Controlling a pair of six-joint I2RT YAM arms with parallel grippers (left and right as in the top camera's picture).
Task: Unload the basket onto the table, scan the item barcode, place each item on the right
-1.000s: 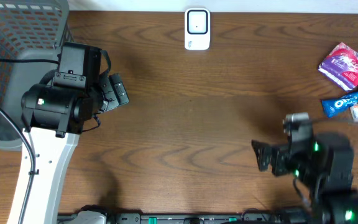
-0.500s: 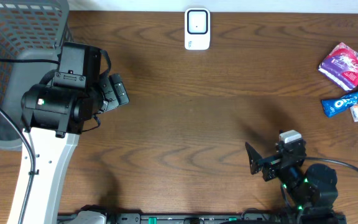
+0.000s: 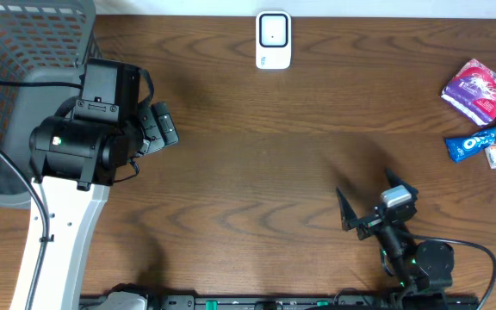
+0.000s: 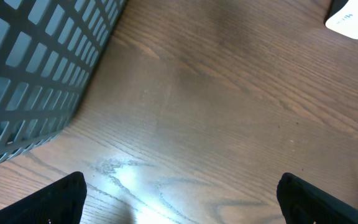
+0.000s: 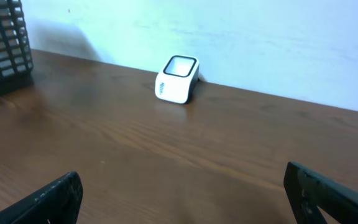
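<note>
The right arm has drawn back toward the near edge of the surface (image 3: 257, 155) since the earlier frame; the left arm is unchanged. The right hand (image 3: 367, 196) is open and empty, its fingers spread wide, and faces the white scanner (image 3: 273, 39) at the far edge. The left hand (image 3: 160, 127) is open and empty beside the grey basket (image 3: 24, 52). The purple packet (image 3: 479, 89) and the blue Oreo pack (image 3: 482, 140) lie at the far right, well apart from both hands.
</note>
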